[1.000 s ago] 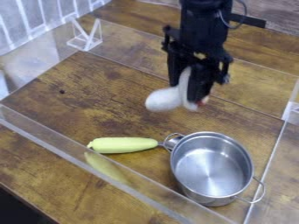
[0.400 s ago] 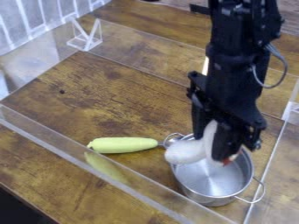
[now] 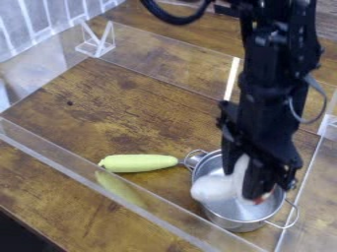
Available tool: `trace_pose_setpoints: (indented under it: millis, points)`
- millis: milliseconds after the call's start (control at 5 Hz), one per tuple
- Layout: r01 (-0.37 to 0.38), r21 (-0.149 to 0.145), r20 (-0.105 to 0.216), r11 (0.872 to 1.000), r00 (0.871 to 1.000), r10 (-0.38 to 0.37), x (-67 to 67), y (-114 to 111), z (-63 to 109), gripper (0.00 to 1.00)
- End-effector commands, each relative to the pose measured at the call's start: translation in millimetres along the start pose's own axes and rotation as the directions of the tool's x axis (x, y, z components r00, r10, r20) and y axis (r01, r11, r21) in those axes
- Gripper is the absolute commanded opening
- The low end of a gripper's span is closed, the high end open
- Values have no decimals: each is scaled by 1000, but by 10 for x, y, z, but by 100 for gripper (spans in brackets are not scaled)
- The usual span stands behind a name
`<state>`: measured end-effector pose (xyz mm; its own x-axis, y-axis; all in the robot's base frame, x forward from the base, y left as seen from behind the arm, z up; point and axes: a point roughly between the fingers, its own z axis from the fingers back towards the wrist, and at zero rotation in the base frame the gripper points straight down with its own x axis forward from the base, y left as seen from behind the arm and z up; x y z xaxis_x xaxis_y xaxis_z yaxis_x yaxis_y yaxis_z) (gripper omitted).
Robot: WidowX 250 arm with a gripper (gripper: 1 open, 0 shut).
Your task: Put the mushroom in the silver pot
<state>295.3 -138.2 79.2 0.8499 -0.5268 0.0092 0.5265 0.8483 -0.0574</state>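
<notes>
Black jointed arm, dark cables looping along its side, black tool point(image 3: 258, 182) with slim fingers

A yellow-green corn cob point(image 3: 138, 162) lies on its side on my dark wooden worktop point(image 3: 93, 108). A clear plastic wall point(image 3: 79, 167) fences the worktop's near edge, and a small clear plastic stand point(image 3: 95, 39) sits at far left.

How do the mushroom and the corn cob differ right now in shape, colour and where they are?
The mushroom is a pale, rounded lump; the corn cob is long, slim and yellow-green. The mushroom is held in the shut gripper over the silver pot; the corn cob lies flat on the wooden table, left of the pot, with nothing gripping it. Both are smaller than the pot.
</notes>
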Motion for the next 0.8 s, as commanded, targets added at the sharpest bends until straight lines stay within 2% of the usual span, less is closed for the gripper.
trace_pose_setpoints:
  millis: [0, 200, 600]
  points:
    - [-23, 0, 41, 1000, 999, 23, 57, 135, 117, 0]
    - [-29, 0, 37, 1000, 999, 29, 75, 199, 102, 100]
    - [-19, 5, 23, 1000, 1000, 19, 88, 236, -53, 100]
